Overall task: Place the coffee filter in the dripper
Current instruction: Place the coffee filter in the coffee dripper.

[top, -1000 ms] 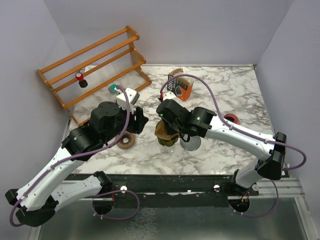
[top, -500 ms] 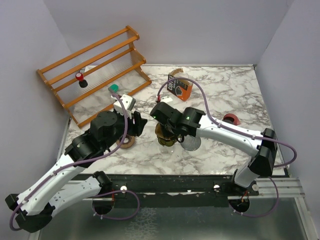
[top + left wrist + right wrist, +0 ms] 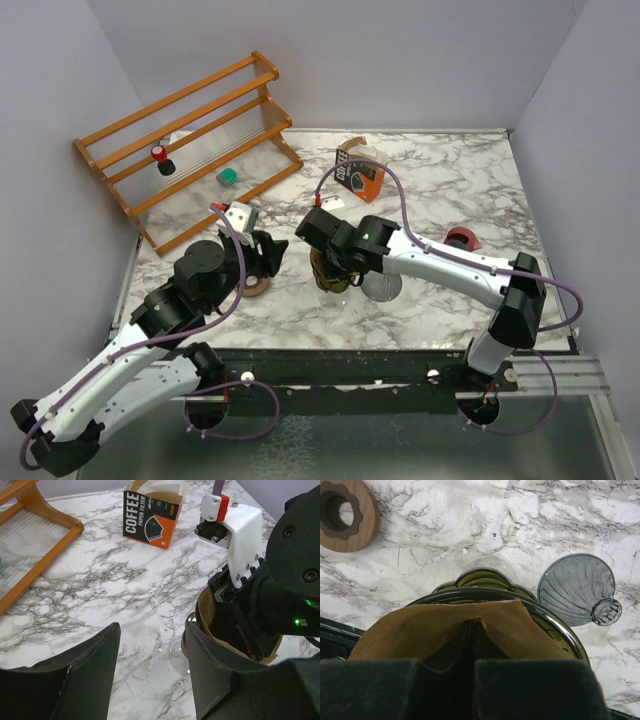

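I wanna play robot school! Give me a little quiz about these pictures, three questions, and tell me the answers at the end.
1. True or false: the left gripper is holding the brown coffee filter.
2. Where does the filter sit? A. in the green dripper B. in a blue bowl C. on a plate
3. Fill in: the biggest word on the orange box is ___.
Key: 1 false, the right gripper pinches it; 2 A; 3 COFFEE.

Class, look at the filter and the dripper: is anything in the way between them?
Nothing visible. The right gripper pinches the filter, which already sits inside the dripper, within its rim.
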